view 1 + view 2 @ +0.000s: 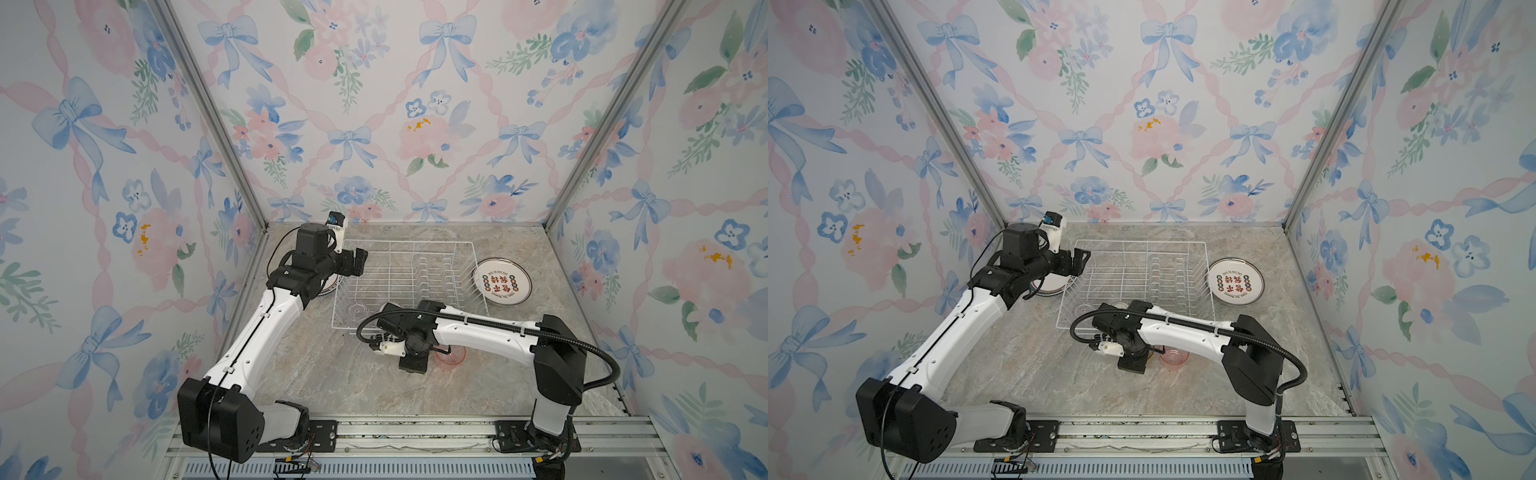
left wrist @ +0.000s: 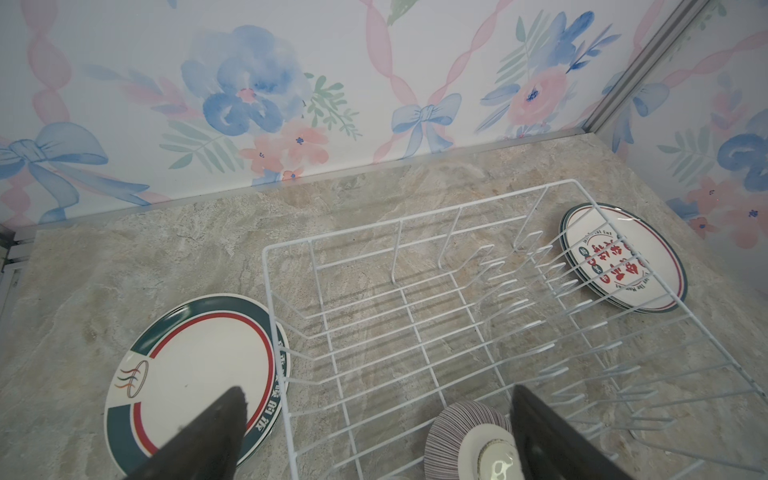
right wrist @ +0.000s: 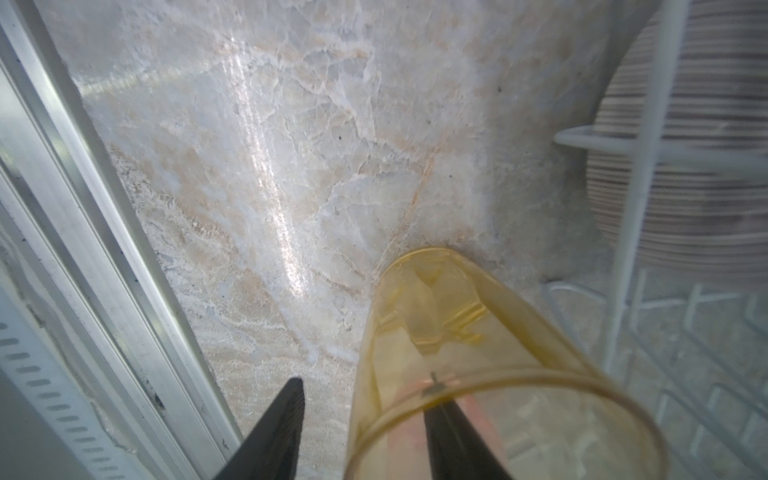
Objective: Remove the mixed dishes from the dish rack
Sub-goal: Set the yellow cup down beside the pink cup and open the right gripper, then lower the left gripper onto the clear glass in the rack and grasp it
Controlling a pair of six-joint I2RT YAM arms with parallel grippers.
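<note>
Top views first. The left arm stretches long from its near base to the far left corner of the dish rack (image 1: 409,282). Its forearm is nearly level, and the left claw (image 1: 360,259) hangs over the rim, pointing inward. The right arm has its elbow high on the right and its forearm sweeps left past the rack's near edge. The wrist is bent down, with the right claw (image 1: 1133,365) low over the counter (image 1: 332,374) in front of the rack. A pink tumbler (image 1: 451,356) stands just beside it. A clear tumbler (image 1: 357,309) sits in the rack's near left corner. A red-lettered plate (image 1: 501,281) lies flat on the counter, right of the rack.

Over to the left wrist: the claw is spread wide and holds nothing. One finger shows over a green-rimmed plate (image 2: 195,374) lying just outside the rack. The other shows over a ribbed bowl (image 2: 457,432), upside down inside it.

Right wrist now: the jaws are parted. One finger (image 3: 449,436) is down inside a yellow tumbler (image 3: 457,332) whose base is on the counter. The other finger (image 3: 278,424) stands clear of its wall, so there is no squeeze on it.
</note>
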